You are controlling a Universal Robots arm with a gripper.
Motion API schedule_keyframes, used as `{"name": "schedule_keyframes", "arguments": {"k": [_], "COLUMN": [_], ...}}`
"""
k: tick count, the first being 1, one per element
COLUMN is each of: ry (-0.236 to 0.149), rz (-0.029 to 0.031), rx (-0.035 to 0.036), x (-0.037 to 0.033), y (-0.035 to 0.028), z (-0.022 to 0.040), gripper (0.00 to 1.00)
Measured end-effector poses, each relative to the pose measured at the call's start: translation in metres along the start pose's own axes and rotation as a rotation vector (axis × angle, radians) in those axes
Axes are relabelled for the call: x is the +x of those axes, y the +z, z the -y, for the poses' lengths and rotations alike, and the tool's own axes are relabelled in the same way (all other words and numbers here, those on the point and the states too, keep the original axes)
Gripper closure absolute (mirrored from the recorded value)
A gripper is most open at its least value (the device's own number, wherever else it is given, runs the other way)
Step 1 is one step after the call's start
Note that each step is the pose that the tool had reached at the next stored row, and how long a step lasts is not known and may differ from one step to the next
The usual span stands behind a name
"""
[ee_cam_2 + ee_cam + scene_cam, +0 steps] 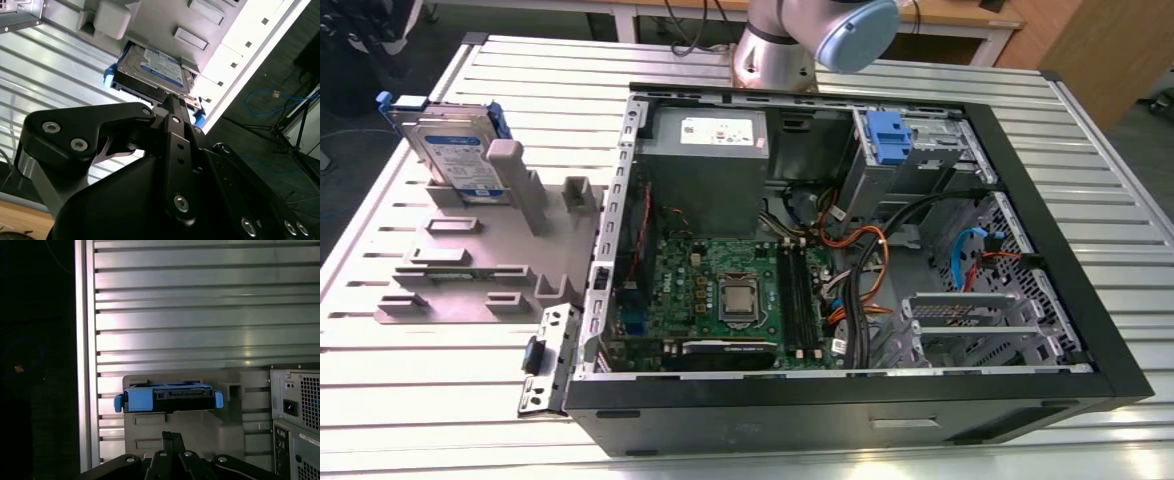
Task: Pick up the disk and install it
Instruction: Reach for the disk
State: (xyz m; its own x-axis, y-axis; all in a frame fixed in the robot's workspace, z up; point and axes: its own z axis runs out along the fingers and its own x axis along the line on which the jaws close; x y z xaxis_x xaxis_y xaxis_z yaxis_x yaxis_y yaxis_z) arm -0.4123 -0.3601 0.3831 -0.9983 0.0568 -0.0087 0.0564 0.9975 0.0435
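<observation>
The disk [460, 150] is a silver drive with a white-and-blue label and a blue side frame. It stands on edge in a grey holder [467, 270] on the table at the exterior view's left, outside the computer case. In both wrist views the disk [150, 70] [170, 396] lies a short way ahead of my gripper, with a gap between them. My gripper [172, 437] [172, 102] is shut, its fingertips together with nothing between them, pointing at the disk's blue-framed edge.
An open computer case [1067, 300] lies on its side on the slatted metal table [440, 390], with a motherboard, cables and a grey power supply [707, 135] inside. A blue bracket [887, 135] sits in its drive bay. The table edge [82, 365] runs close beside the holder.
</observation>
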Motion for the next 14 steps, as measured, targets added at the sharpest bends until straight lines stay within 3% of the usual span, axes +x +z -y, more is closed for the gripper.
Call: {"name": "schedule_keyframes", "arguments": {"k": [9,14], "ry": [0.000,0.000], "rz": [-0.0089,-0.0098], "rx": [0.0007,0.0006], "x": [0.0150,0.0225], "y": [0.0037,0.0061], "z": [-0.0108,-0.0129], "gripper": [0.89,0.89]}}
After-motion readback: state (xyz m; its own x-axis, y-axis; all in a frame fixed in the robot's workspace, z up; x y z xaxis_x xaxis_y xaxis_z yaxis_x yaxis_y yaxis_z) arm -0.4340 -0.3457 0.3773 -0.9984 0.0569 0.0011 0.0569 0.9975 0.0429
